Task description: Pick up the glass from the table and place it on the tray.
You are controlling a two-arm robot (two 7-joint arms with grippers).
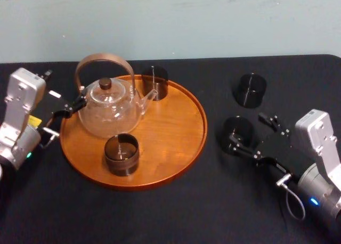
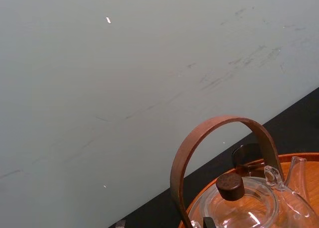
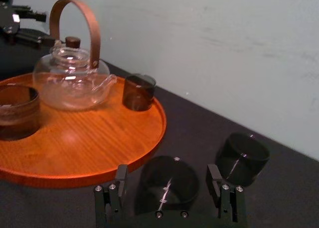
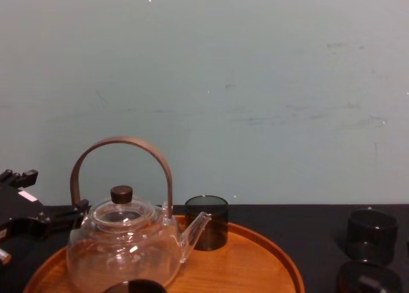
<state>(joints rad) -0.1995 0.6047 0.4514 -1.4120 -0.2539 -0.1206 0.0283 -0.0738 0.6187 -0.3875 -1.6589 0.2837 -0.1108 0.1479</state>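
Right gripper (image 1: 246,132) at lower right, fingers (image 3: 119,184) spread open just short of the nearer squat dark glass (image 1: 236,128), upright on the black desk (image 1: 213,214) beside the round orange-brown wooden tray (image 1: 176,143); left gripper (image 1: 72,108) idle far left.

tray (image 1: 176,143): glossy wood | teapot (image 1: 109,113): clear glass | table (image 1: 213,201): matt black

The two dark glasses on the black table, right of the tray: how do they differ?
The nearer glass stands just ahead of the right gripper's open fingers, not yet gripped; the farther glass stands free. The nearer glass is closer to the tray's rim; the farther glass sits closer to the wall. Both are short, dark, upright and on the table. The left gripper is beside the teapot.
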